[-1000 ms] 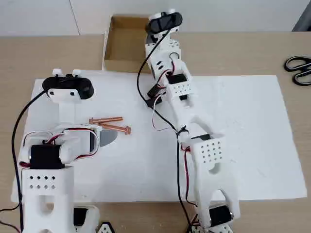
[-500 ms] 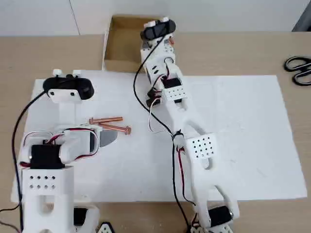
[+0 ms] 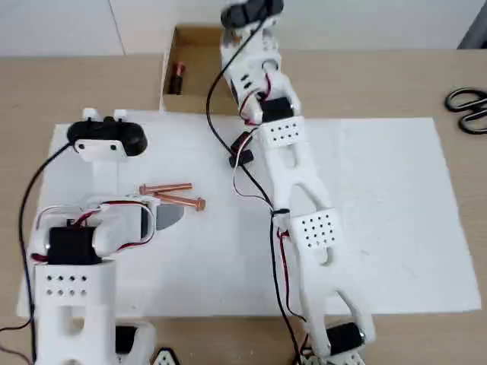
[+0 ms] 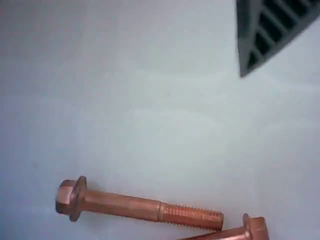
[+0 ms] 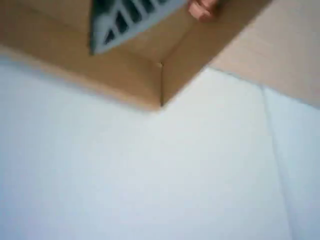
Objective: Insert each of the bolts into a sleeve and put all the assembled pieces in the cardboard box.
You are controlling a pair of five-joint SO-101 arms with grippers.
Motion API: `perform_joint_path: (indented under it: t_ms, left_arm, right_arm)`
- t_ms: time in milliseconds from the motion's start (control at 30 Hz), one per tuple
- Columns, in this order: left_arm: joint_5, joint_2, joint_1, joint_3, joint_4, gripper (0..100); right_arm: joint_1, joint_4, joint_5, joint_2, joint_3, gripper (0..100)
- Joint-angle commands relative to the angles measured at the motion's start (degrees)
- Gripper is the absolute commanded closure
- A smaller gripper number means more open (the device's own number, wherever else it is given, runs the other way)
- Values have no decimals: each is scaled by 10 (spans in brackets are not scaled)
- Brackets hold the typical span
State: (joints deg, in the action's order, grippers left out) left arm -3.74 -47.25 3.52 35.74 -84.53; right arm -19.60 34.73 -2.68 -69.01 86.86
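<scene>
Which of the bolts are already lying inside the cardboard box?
The two pieces lying against the side walls of the cardboard box. The far copper bolt and the near copper bolt lie outside, on the white sheet.

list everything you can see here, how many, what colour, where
bolts: 2, copper, lying loose close together on the white sheet, by the left arm
assembled pieces: 2, copper and dark, inside the cardboard box, one by its left wall, one by its right wall
cardboard box: 1, brown, at the table's far edge, touching the sheet's far side
white sheet: 1, white, spread over the middle of the table
scissors: 1 pair, black handles, on bare table at the right edge
table: 1, light wood, under everything
left arm: 1, white, over the sheet's left part
right arm: 1, white, stretched out to the box
</scene>
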Motion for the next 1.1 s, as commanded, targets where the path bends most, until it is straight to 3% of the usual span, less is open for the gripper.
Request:
perform_joint_path:
  t_ms: [0, 133, 433, 733, 1067]
  left_arm:
    - [4, -11, 4, -6, -4, 673]
    - [4, -11, 4, -6, -4, 673]
    - [4, -11, 5, -7, -5, 673]
    - [6, -11, 14, -9, -5, 673]
    - [7, -11, 156, -140, -27, 673]
  right_arm:
    - [11, 121, 7, 20, 98, 807]
    - [22, 237, 7, 90, 97, 807]
    - [28, 611, 6, 278, 97, 808]
    - [81, 621, 4, 393, 97, 808]
    - [85, 624, 6, 587, 6, 808]
